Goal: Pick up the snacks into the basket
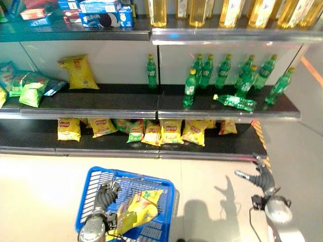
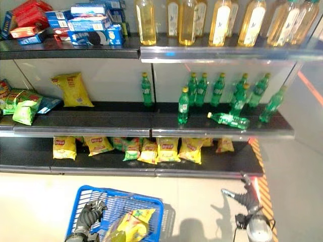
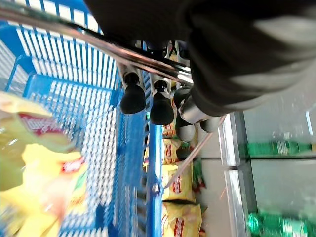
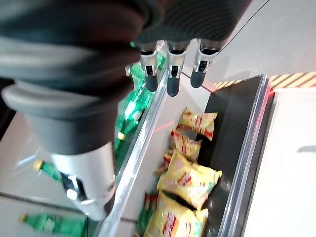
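A blue plastic basket (image 1: 132, 175) hangs low in front of me, above the pale floor. My left hand (image 1: 103, 194) has its fingers (image 3: 132, 96) curled over the basket's metal wire handle (image 3: 98, 44). A yellow snack bag (image 1: 139, 208) lies tilted inside the basket. More yellow snack bags (image 1: 171, 132) lie in a row on the bottom shelf, seen close in the right wrist view as well (image 4: 190, 180). My right hand (image 1: 258, 177) hovers at the lower right near the shelf's end, fingers (image 4: 170, 74) relaxed and holding nothing.
The middle shelf carries a standing yellow bag (image 1: 78, 72), green bags (image 1: 31, 92) at the left and green bottles (image 1: 222, 75), one lying flat (image 1: 235, 102). Blue biscuit boxes (image 1: 103, 14) and yellow bottles (image 1: 229, 11) fill the top shelf. Hazard tape (image 1: 260, 133) marks the floor at the right.
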